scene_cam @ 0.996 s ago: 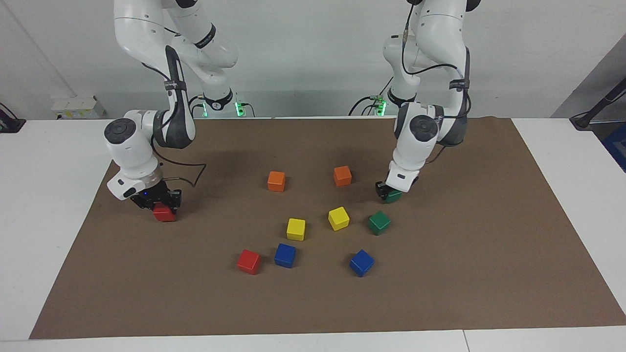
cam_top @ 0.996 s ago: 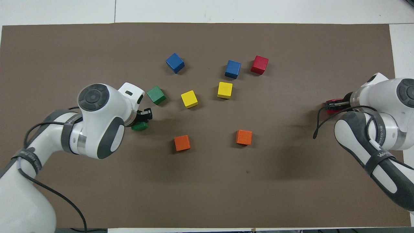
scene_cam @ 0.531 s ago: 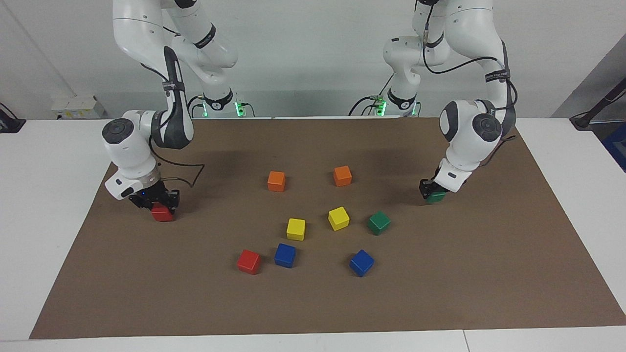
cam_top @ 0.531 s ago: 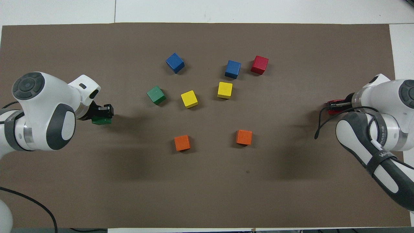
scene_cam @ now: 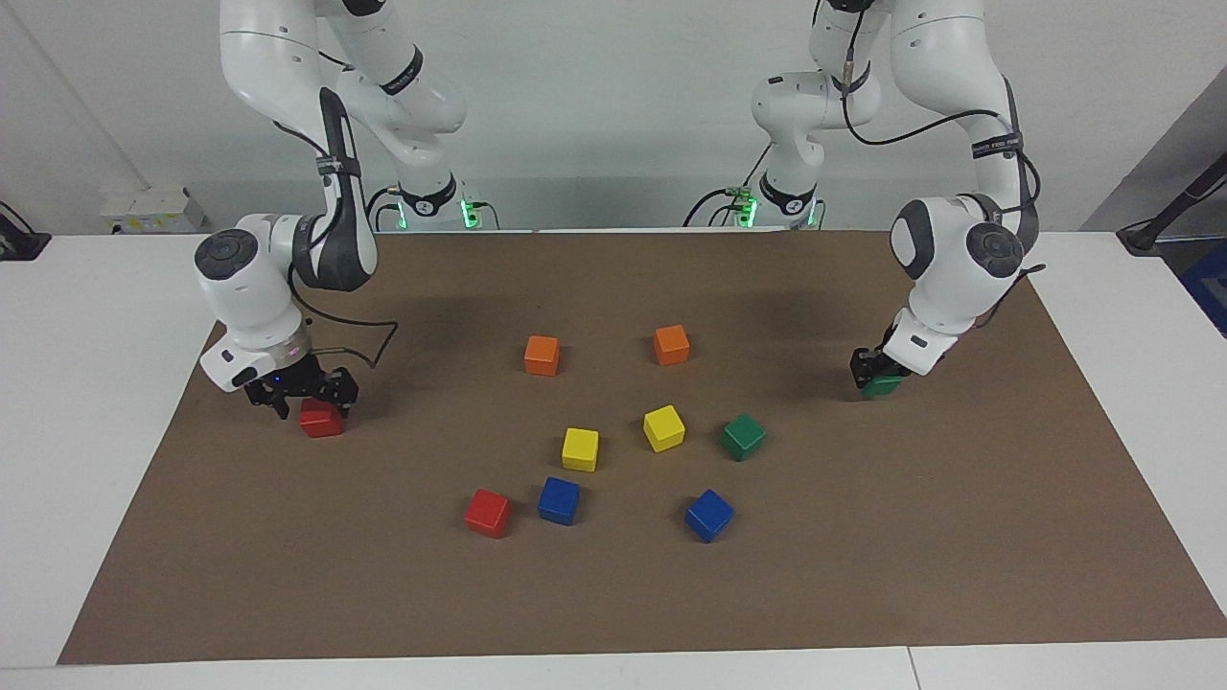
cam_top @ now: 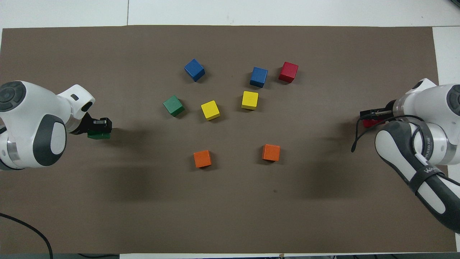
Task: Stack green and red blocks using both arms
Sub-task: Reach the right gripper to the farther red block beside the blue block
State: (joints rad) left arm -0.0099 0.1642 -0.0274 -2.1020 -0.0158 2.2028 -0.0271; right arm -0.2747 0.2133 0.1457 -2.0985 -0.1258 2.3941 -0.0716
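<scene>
Facing view. Right gripper [scene_cam: 305, 395]: fingers spread, directly over a glossy bright red cube [scene_cam: 321, 419] resting on the brown mat [scene_cam: 959, 537]; nothing held. Left gripper [scene_cam: 877, 369]: closed on a glossy dark green cube [scene_cam: 882, 385], low over the mat at the left arm's end. Second dark green cube [scene_cam: 743, 436]: toward the table's middle from the left gripper, the nearer arm. Second red cube [scene_cam: 488, 513]: nearer the right gripper.

Overhead view. Left gripper [cam_top: 100, 126] with its green cube [cam_top: 95, 135]; free green cube [cam_top: 174, 105] lies inward of it. Right gripper [cam_top: 372, 115] over its red cube [cam_top: 368, 123]; free red cube [cam_top: 288, 72] inward.
</scene>
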